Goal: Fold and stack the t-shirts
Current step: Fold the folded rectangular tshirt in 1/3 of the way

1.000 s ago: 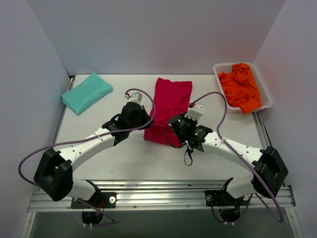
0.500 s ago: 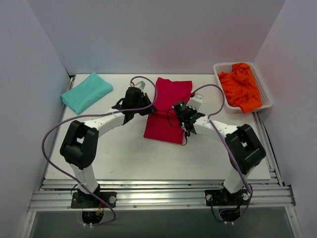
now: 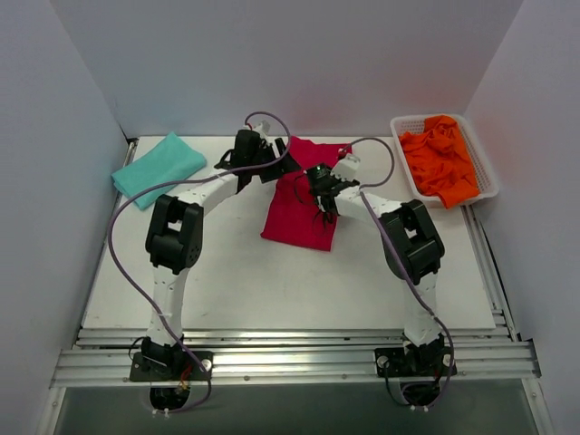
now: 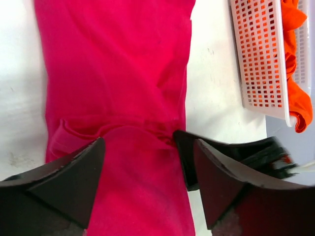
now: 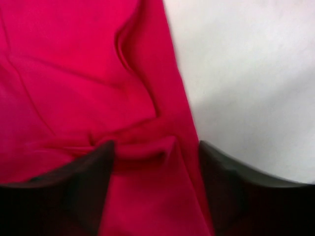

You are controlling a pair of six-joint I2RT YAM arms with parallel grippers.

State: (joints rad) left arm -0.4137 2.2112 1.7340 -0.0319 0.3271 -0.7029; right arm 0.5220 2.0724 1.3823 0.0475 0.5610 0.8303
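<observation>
The crimson red t-shirt lies lengthwise in the middle of the table, partly folded, with a bunched crease across it. Both arms reach out over its far half. My left gripper stands open, its fingers spread over the cloth at the shirt's left side. My right gripper is open too, straddling a ridge of red cloth near the shirt's right edge. A folded teal t-shirt rests at the far left. Bright orange t-shirts are heaped in the basket.
A white perforated basket holding the orange cloth stands at the far right corner. Grey walls close the table on three sides. Bare white tabletop shows right of the red shirt.
Both arms have stretched away from me along the red shirt, from its middle to its far half. Both grippers were shut on cloth earlier and now stand open.
</observation>
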